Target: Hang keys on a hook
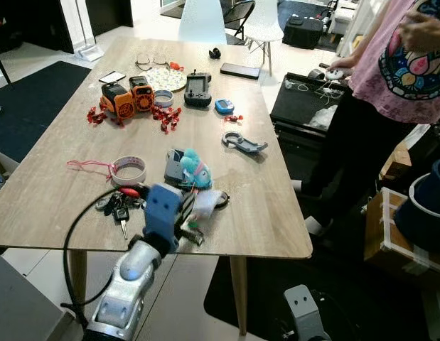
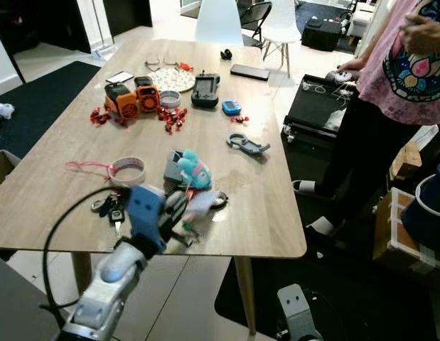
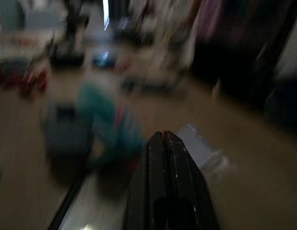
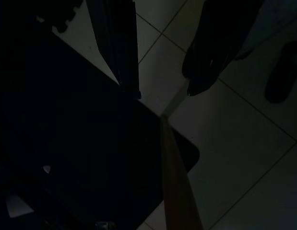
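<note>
A: Where are the keys [image 1: 117, 210] seen?

B: They are seen on the desk [image 1: 56, 177], close to its near edge, at the robot's left side. A red tag is attached, and one key is pointed toward the edge.

A: And the left gripper [image 1: 185, 220]?

B: It is held over the near edge of the desk. Its fingers [image 3: 166, 182] are pressed together in the left wrist view, and nothing is held between them. The keys lie to the left of the fingers, just beside the wrist. So the fingers are pointed past the keys, toward a teal plush toy [image 1: 195, 170] and a gray pouch [image 1: 205, 202].

A: Which arm is judged nearer?

B: The left one, clearly. The right gripper [image 4: 158, 52] is hung low over the tiled floor beside a dark mat, with its fingers apart. Probably the left fingers must be opened and brought back leftward before a grasp is possible.

A: What about the surface and the room?

B: The desk is of light wood and is crowded: a tape roll [image 1: 129, 170] just behind the keys, orange toys [image 1: 127, 96], a carabiner [image 1: 242, 143]. A person [image 1: 390, 78] is standing at the right side. No hook but the carabiner can be found in these views.
</note>
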Robot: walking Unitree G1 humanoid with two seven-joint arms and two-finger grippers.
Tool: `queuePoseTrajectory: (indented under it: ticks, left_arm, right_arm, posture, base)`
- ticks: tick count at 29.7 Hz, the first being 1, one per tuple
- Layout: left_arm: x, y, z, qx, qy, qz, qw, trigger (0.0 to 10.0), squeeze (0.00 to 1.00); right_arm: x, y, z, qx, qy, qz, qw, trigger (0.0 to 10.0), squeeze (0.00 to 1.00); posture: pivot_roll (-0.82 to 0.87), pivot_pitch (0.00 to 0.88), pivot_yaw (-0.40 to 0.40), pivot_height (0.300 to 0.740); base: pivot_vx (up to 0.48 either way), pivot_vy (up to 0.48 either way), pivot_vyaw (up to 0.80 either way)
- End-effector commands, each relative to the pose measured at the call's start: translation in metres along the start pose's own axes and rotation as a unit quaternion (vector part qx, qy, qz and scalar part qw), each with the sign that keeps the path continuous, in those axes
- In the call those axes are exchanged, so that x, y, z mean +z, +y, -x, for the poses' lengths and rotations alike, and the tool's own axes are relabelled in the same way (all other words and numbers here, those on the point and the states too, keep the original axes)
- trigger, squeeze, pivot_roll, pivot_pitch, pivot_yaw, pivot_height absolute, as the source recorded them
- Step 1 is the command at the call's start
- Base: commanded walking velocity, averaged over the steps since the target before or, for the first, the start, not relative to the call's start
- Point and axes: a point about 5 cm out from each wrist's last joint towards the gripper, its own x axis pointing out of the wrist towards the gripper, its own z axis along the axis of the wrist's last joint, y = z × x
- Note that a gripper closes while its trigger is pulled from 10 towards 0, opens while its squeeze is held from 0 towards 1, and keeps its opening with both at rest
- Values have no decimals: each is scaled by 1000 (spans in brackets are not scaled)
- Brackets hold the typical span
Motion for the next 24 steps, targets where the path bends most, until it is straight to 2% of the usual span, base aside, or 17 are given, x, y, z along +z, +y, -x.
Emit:
queuePoseTrajectory:
  ticks: [1, 2, 4, 8, 11, 12, 14, 15, 17, 19, 20, 22, 23, 24]
  left_arm:
    - [23, -9, -2, -39, -58, 69, 995, 0, 0]
    - [23, -9, -2, -39, -58, 69, 995, 0, 0]
    - [42, -13, -4, -63, -100, 124, 985, 0, 0]
    - [55, -14, -6, -69, -129, 155, 977, 0, 0]
    - [65, -6, -4, -72, -157, 186, 967, 0, 0]
    - [66, -4, 1, -93, -154, 200, 963, 0, 0]
    - [66, -4, 1, -93, -154, 200, 963, 0, 0]
    - [66, -2, 6, -117, -146, 208, 960, 0, 0]
    - [60, -4, 24, -196, -94, 211, 953, 0, 0]
    - [44, -10, 48, -274, 2, 194, 942, 0, 0]
    - [37, -11, 56, -296, 38, 184, 936, 0, 0]
    - [25, -13, 68, -316, 97, 170, 928, 0, 0]
    - [25, -13, 68, -316, 97, 170, 928, 0, 0]
    - [18, -14, 73, -320, 125, 154, 926, 0, 0]
  right_arm:
    - [-6, -3, 3, -5, 11, -5, 1000, 10000, 0]
    - [-6, -3, 3, -5, 11, -5, 1000, 10000, 0]
    - [-5, -3, 2, -5, 10, -4, 1000, 10000, 0]
    - [-5, -3, 2, -5, 10, -4, 1000, 10000, 0]
    - [-4, -3, 2, -5, 10, -4, 1000, 10000, 0]
    - [-4, -3, 2, -5, 9, -4, 1000, 10000, 0]
    - [-4, -3, 2, -5, 9, -4, 1000, 10000, 0]
    - [-4, -3, 1, -5, 9, -4, 1000, 10000, 0]
    - [-3, -3, 1, -5, 9, -4, 1000, 10000, 0]
    - [-3, -3, 1, -5, 8, -3, 1000, 10000, 0]
    - [-3, -3, 1, -5, 8, -3, 1000, 10000, 0]
    - [-3, -4, 1, -5, 9, -2, 1000, 10000, 0]
    - [-3, -4, 1, -5, 9, -2, 1000, 10000, 0]
    - [-3, -4, 1, -5, 9, -2, 1000, 10000, 0]
  posture:
    - [60, 98, -69, 740]
    - [60, 98, -69, 740]
    - [60, 99, -70, 740]
    - [62, 98, -71, 740]
    - [62, 97, -72, 740]
    - [61, 94, -72, 740]
    - [61, 94, -72, 740]
    - [60, 92, -73, 740]
    - [60, 91, -73, 740]
    - [61, 91, -75, 740]
    - [61, 91, -75, 740]
    - [63, 92, -76, 740]
    - [63, 92, -76, 740]
    - [65, 93, -77, 740]
  base:
    - [0, 0, 0]
    - [0, 0, 0]
    - [0, 0, 0]
    - [0, 0, 0]
    - [0, 0, 0]
    - [0, 0, 0]
    - [0, 0, 0]
    - [0, 0, 0]
    - [0, 0, 0]
    - [0, 0, 0]
    - [0, 0, 0]
    - [0, 0, 0]
    - [0, 0, 0]
    - [0, 0, 0]
